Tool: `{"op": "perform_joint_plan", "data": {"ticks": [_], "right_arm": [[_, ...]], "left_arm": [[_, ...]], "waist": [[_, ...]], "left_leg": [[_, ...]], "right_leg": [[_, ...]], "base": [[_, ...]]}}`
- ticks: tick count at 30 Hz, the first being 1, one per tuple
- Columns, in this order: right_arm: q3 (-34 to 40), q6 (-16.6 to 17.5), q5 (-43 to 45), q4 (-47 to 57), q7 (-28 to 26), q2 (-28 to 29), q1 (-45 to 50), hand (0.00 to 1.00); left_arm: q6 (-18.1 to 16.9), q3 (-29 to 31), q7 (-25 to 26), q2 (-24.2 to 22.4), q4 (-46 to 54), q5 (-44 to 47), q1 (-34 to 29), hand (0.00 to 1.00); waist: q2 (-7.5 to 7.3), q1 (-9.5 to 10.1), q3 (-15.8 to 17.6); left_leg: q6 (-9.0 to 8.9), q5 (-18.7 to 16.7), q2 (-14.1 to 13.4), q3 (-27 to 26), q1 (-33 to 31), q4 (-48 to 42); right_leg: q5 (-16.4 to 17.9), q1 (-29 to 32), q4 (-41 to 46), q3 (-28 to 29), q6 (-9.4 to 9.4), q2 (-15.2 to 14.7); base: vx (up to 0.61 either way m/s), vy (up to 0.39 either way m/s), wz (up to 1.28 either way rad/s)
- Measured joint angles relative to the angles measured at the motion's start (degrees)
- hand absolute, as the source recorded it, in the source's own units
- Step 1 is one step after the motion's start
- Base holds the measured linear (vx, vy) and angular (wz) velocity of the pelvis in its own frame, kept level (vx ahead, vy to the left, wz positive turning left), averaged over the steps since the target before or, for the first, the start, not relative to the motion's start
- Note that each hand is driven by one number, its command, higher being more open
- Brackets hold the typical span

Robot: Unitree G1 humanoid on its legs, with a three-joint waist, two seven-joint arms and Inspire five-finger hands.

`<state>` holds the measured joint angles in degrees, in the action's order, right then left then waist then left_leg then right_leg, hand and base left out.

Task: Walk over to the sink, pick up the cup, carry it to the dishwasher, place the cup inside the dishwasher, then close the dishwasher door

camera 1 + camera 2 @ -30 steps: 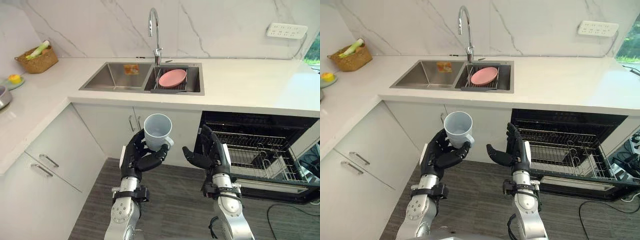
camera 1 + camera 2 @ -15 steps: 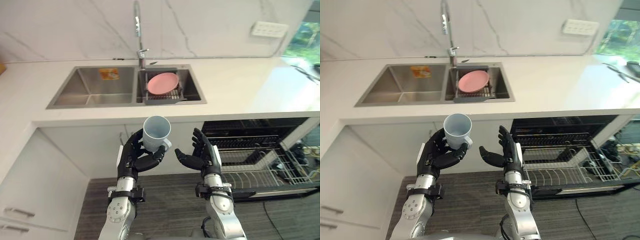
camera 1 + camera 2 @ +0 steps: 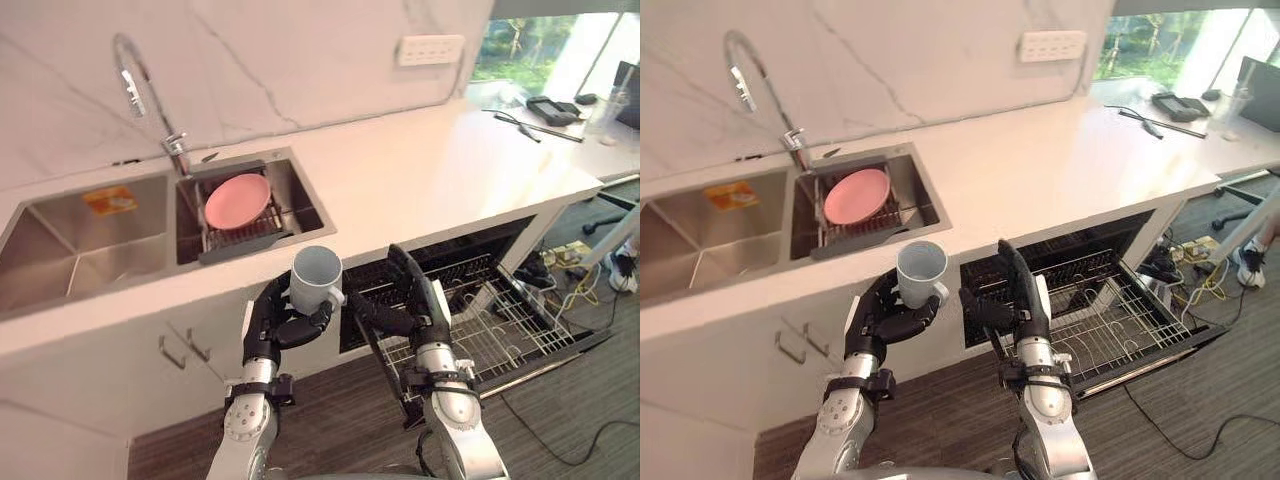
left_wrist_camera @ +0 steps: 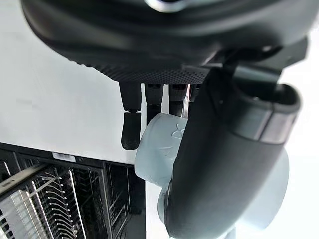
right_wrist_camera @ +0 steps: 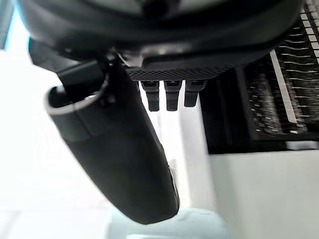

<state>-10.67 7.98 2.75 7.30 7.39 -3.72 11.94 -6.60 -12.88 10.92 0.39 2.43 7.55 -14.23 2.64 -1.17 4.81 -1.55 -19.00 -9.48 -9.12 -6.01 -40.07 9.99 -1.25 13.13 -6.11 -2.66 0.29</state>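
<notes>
A pale blue cup (image 3: pixel 316 277) stands upright in my left hand (image 3: pixel 270 325), whose fingers and thumb curl round it; the left wrist view shows the cup (image 4: pixel 159 149) held between thumb and fingers. My right hand (image 3: pixel 415 310) hovers just right of the cup with fingers straight, holding nothing. The dishwasher (image 3: pixel 470 270) under the counter is open, its wire rack (image 3: pixel 500 320) pulled out over the lowered door (image 3: pixel 1160 350), just behind and right of my right hand. The steel sink (image 3: pixel 120 225) lies at the left.
A pink plate (image 3: pixel 237 198) rests on a rack in the sink's right basin, with the tap (image 3: pixel 140 90) behind it. White cabinet doors with handles (image 3: pixel 185 348) sit below the sink. The white counter (image 3: pixel 440 160) carries small items at far right. Cables trail on the grey floor (image 3: pixel 560 400).
The camera has swung right: the sink slid left, the dishwasher now sits behind my right hand. Both hands keep the same pose, the left still holding the cup.
</notes>
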Motion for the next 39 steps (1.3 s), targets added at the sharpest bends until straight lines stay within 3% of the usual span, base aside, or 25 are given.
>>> {"op": "perform_joint_plan", "data": {"ticks": [2,3,4,5,8,12,17,30,39], "right_arm": [[-0.14,0.12,0.4,-0.17,-0.33,-0.04,-0.12,0.9],[-0.22,0.12,0.5,-0.3,-0.42,-0.1,-0.17,0.9],[-0.47,0.12,0.53,-0.36,-0.58,-0.25,-0.14,0.9],[-0.63,-0.01,0.6,-1.59,-0.59,-0.09,0.03,0.9],[-0.71,0.02,0.63,-1.49,-0.59,-0.1,0.5,0.9],[-1.22,0.03,2.1,-1.22,-2.48,-0.03,1.75,0.9],[-2.73,0.03,4.26,-1.09,-3.99,-0.19,2.21,0.9],[-3.2,0.03,8.15,-0.02,-7.41,-2.36,2.16,0.9],[-3.32,0.03,9.6,0.12,-9.46,-4.75,2.18,0.9]], "left_arm": [[-0.15,-1.21,-0.65,0.12,0.42,-0.43,-0.2,0.3],[-0.15,-1.21,-0.63,-0.26,0.55,-0.59,-0.1,0.3],[0.0,-1.55,-0.9,-0.58,1.24,-0.56,-0.54,0.3],[-0.18,-2.44,-0.96,-0.23,1.75,-0.59,-2.08,0.3],[-0.22,-3.41,-0.96,0.88,2.34,-0.81,-2.37,0.3],[-0.18,-3.16,0.29,0.94,2.35,-0.85,-1.89,0.3],[-0.11,0.3,1.7,0.85,2.44,-0.8,0.17,0.3],[0.21,2.91,4.51,1.77,0.99,-0.72,1.46,0.3],[0.0,7.89,5.47,3.19,-1.14,0.55,10.37,0.3]], "waist": [[-0.37,1.07,0.26],[0.13,1.14,0.16],[1.47,1.23,-0.04],[0.56,1.27,0.2],[-1.12,0.28,0.06],[-1.43,0.09,-0.1],[-1.38,0.04,-0.77],[-1.38,-0.54,-0.9],[-1.21,-1.51,-3.08]], "left_leg": [[-0.83,-0.25,4.21,7.16,-2.41,8.61],[-1.2,0.79,4.82,8.99,-2.47,12.35],[-1.3,5.99,4.64,11.07,-1.82,19.1],[-2.58,11.52,4.85,10.19,-0.29,20.94],[-1.49,11.88,6.34,8.94,1.24,23.89],[0.18,13.21,7.5,6.44,4.04,28.63],[0.03,15.17,7.0,4.96,5.72,32.21],[-0.48,15.92,5.47,0.29,8.33,34.53],[-0.42,16.23,5.4,-1.32,8.77,35.22]], "right_leg": [[-0.36,-1.15,-0.96,3.4,0.67,-1.49],[-0.4,-1.19,-0.94,4.22,0.81,-1.5],[-0.36,-1.47,-0.94,5.39,1.64,-0.81],[-0.17,-2.62,-1.43,7.8,3.36,-1.15],[-0.36,-2.53,-2.33,9.05,3.8,-3.08],[-0.82,-2.0,-3.18,10.97,5.23,-4.19],[-1.71,-1.37,-4.03,12.37,5.07,-3.36],[-5.04,-1.45,-6.66,17.46,5.14,-1.76],[-6.47,-0.99,-7.93,19.79,5.31,-1.52]], "base": [[0.17,0.153,-0.76],[0.17,0.219,-0.76],[0.17,0.242,-0.81],[0.18,0.251,-0.74],[0.07,0.15,-0.32],[-0.04,0.071,-0.25],[-0.02,-0.026,-0.16],[-0.02,-0.012,-0.22],[-0.02,0.004,-0.14]]}}
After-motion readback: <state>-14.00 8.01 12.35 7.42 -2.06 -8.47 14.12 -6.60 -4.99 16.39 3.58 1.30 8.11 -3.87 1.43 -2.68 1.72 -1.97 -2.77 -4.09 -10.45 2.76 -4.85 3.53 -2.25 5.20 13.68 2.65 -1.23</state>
